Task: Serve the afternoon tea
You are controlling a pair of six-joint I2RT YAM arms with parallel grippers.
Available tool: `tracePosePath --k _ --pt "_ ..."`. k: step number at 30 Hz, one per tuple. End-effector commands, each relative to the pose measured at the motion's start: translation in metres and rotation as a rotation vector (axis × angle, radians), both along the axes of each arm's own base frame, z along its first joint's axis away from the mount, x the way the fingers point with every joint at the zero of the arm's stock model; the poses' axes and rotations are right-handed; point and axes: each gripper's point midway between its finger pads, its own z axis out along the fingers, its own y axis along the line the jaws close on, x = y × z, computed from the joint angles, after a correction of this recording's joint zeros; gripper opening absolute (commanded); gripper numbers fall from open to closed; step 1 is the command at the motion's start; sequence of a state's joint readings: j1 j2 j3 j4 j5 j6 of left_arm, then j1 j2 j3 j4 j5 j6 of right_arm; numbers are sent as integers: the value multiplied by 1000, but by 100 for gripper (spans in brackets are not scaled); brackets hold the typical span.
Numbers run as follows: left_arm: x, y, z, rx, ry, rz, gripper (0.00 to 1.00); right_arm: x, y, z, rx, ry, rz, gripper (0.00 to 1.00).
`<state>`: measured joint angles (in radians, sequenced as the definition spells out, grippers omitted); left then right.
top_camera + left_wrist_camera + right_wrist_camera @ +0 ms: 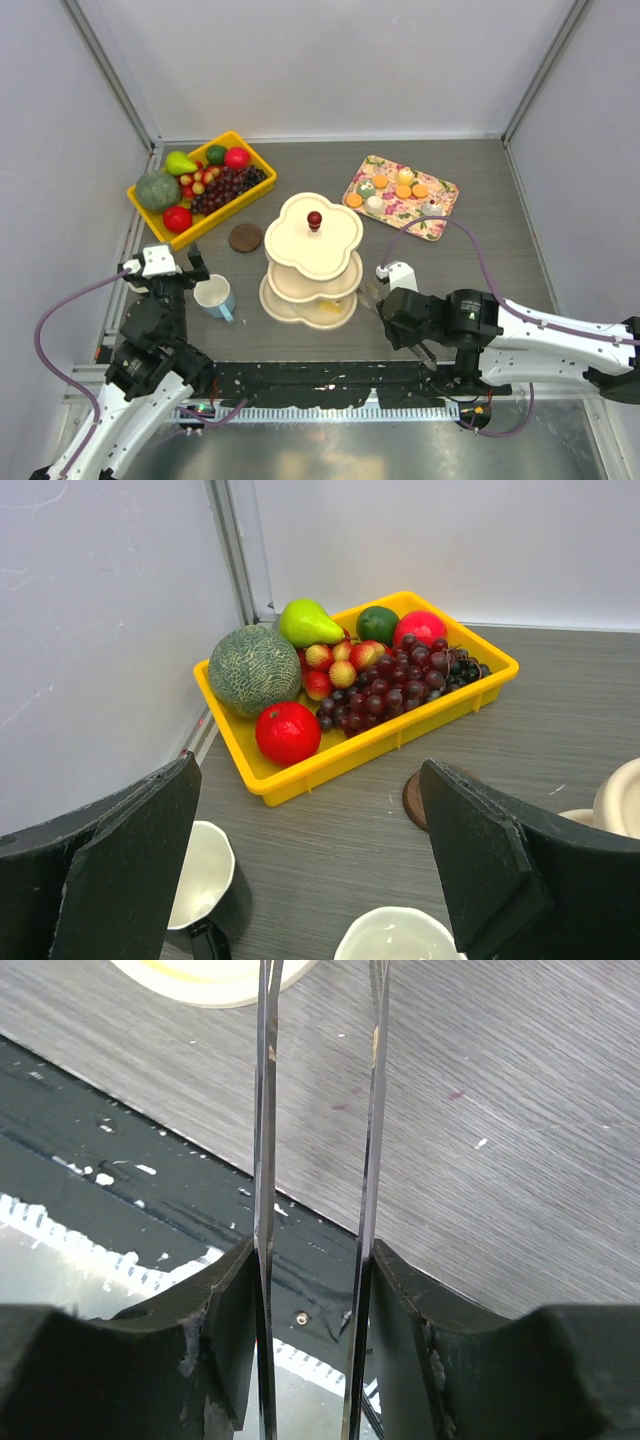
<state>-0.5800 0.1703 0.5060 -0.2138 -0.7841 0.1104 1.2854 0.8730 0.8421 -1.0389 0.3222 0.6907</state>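
Grey wood-grain table (480,290), with white walls (330,60) enclosing it.

- Right gripper (312,1260): it is pinching a pair of thin metal tongs (265,1110) between its fingers. The two blades are standing apart with nothing between them, and their long axis is pointing toward the bottom tier of the stand (300,240).
- Stand: cream, three tiers, red knob (315,218). It is sitting at the table's middle, just left of the tongs.
- Pastries (375,202) and orange biscuits (403,191): they are lying on the floral tray (440,225) toward the far right corner, beyond and to the right of the tongs. The right arm is sitting nearer them, so the next pick is probably falling to it.
- Left gripper (310,780): it is hanging wide open near the left edge, holding nothing.
- Pale blue mug (215,296) and dark mug (200,880): both are standing just beside the left gripper.
- Yellow bin (150,212) of fruit: it is resting at the far left corner.
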Motion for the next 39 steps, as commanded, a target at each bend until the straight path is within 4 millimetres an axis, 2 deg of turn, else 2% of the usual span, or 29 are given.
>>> tracePosePath --k 1,12,15,18,21,26,31,39 --pt "1 0 11 -24 -41 5 99 16 -13 10 -45 -26 -96 47" --pt "0 0 12 -34 -48 0 99 66 -51 17 -101 -66 -260 44" --pt "-1 1 14 -40 -54 -2 99 85 -66 19 -134 -95 -305 44" --pt "-2 1 15 -46 -59 -4 99 107 -72 25 -120 -124 -350 44" --pt "-4 2 16 -53 -63 -6 99 125 -67 26 -74 -127 -344 44" --pt "-6 3 17 -63 -69 -4 99 167 -75 37 -113 -178 -380 44" --pt "-9 5 20 -75 -84 -6 99 204 -65 48 -93 -225 -370 44" --pt "-10 7 20 -77 -87 5 99 255 -40 29 -139 -196 -308 45"
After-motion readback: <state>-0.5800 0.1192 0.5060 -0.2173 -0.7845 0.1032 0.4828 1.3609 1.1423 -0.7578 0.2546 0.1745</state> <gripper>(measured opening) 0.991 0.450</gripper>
